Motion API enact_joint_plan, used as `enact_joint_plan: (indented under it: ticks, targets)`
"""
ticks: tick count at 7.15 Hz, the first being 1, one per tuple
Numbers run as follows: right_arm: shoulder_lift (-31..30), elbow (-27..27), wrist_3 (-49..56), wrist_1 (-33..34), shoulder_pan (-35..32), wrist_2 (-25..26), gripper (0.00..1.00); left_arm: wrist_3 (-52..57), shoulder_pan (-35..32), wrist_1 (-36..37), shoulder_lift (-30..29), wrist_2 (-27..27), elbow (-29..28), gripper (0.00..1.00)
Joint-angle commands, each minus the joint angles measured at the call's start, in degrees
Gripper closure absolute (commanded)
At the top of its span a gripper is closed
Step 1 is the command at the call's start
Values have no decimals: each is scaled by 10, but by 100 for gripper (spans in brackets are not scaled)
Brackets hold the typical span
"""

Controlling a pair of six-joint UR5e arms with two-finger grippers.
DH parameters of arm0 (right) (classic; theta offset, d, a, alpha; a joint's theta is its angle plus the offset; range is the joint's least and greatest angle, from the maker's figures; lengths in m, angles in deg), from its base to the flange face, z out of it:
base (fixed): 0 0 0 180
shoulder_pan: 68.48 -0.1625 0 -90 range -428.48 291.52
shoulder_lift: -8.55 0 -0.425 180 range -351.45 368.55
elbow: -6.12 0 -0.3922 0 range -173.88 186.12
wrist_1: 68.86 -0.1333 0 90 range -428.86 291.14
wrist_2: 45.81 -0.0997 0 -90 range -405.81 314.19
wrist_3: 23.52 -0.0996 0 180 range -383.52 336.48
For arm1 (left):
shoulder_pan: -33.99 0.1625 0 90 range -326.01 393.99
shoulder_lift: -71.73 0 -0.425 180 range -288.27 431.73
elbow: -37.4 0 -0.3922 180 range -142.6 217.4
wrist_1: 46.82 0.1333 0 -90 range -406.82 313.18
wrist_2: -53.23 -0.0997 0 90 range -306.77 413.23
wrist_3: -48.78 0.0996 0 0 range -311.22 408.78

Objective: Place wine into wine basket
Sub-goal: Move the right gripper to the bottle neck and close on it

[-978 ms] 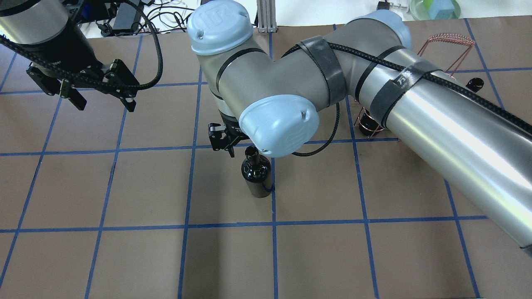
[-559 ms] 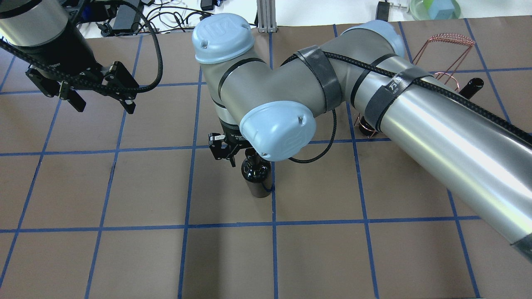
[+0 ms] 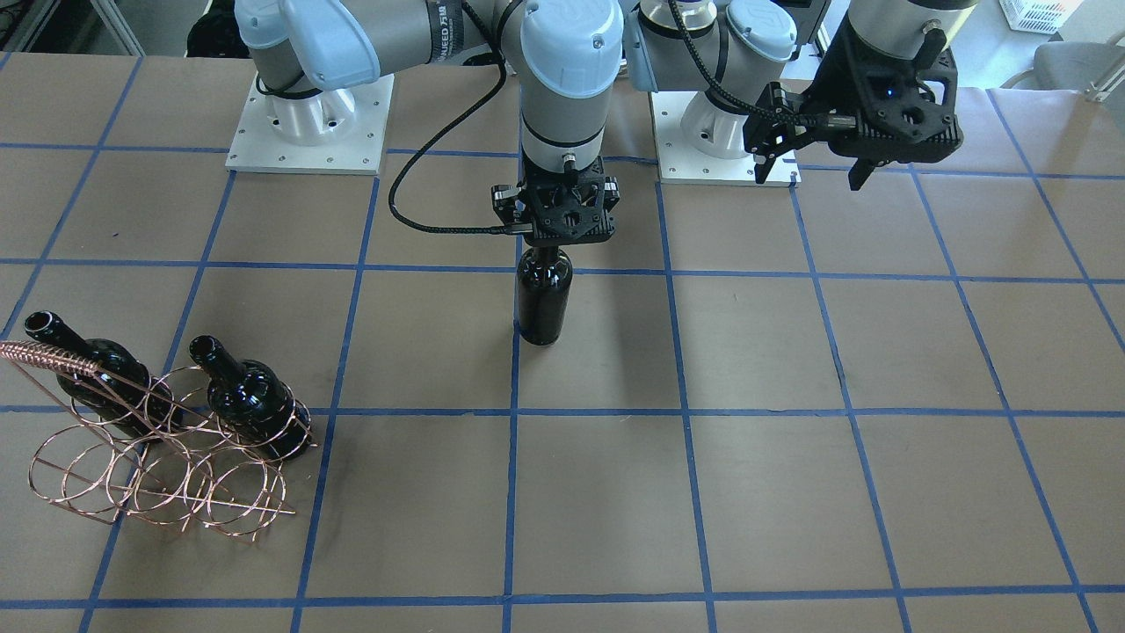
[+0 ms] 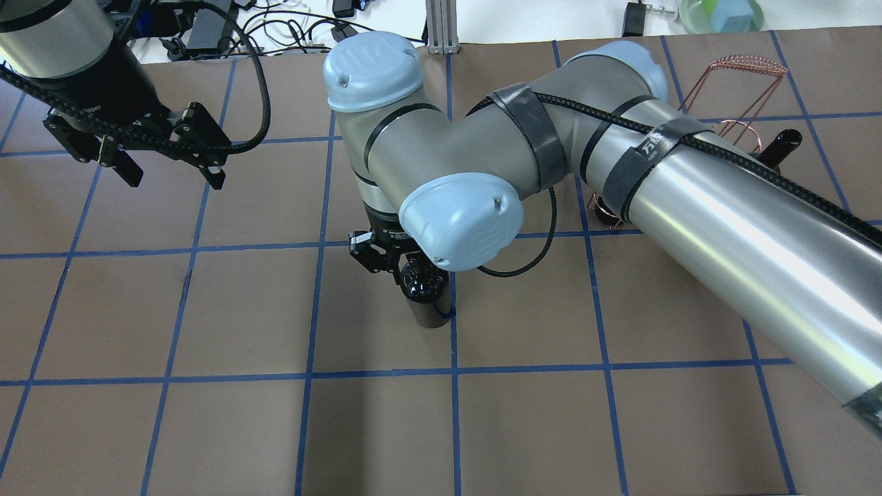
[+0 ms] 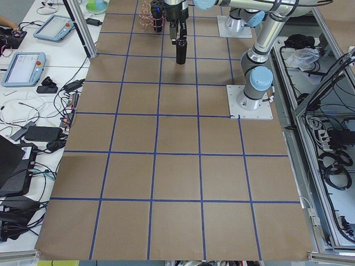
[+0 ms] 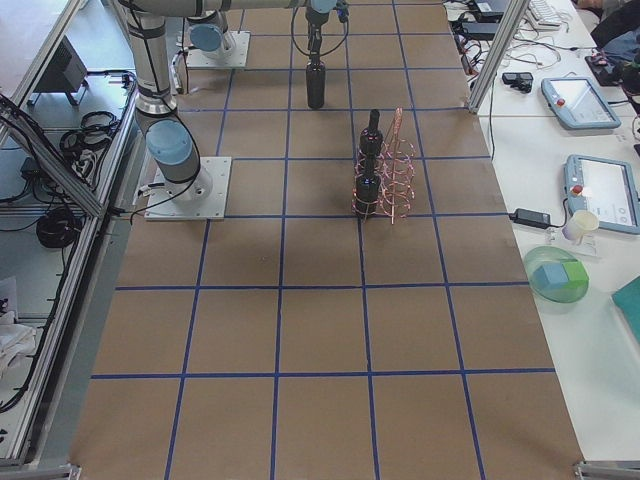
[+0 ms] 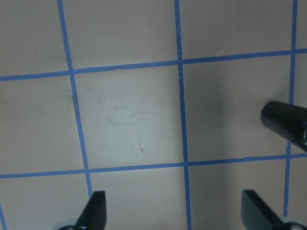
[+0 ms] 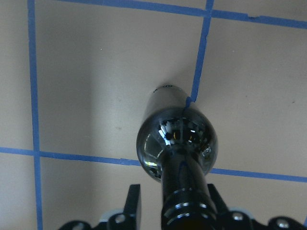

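Nearest you, at the lower left of the front-facing view, the wine basket (image 3: pixel 154 462) sits on the brown table (image 3: pixel 791 492), its twisted handle (image 3: pixel 53 358) raised at the left edge. One dark bottle (image 3: pixel 92 374) lies tilted in its left rings and another bottle (image 3: pixel 250 400) in its right rings, both necks pointing to the upper left. Farther back, at the centre of the frame, the wine (image 3: pixel 543 303) stands upright on a blue tape line (image 3: pixel 511 492), well apart from the basket. The right gripper (image 3: pixel 555 239) is down over its neck. In the right wrist view its fingers (image 8: pixel 134 201) sit either side of the neck, with a sliver of table showing between one finger and the glass, so you have no clamp there. Farthest, at the upper right, the left gripper (image 3: pixel 809 176) hangs above the table, fingers spread wide, holding nothing.
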Motion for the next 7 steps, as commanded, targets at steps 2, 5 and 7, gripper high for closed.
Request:
enact_joint_plan:
  ticks: [2, 5, 7]
  targets:
    - [0, 1, 2, 3, 1, -3, 72, -1, 0, 0, 0, 1, 0, 0]
    - [0, 2, 4, 5, 2, -19, 99, -1, 0, 0, 3, 1, 4, 0]
    - [-3, 2, -2, 3, 2, -20, 22, -2, 0, 1, 3, 2, 6, 0]
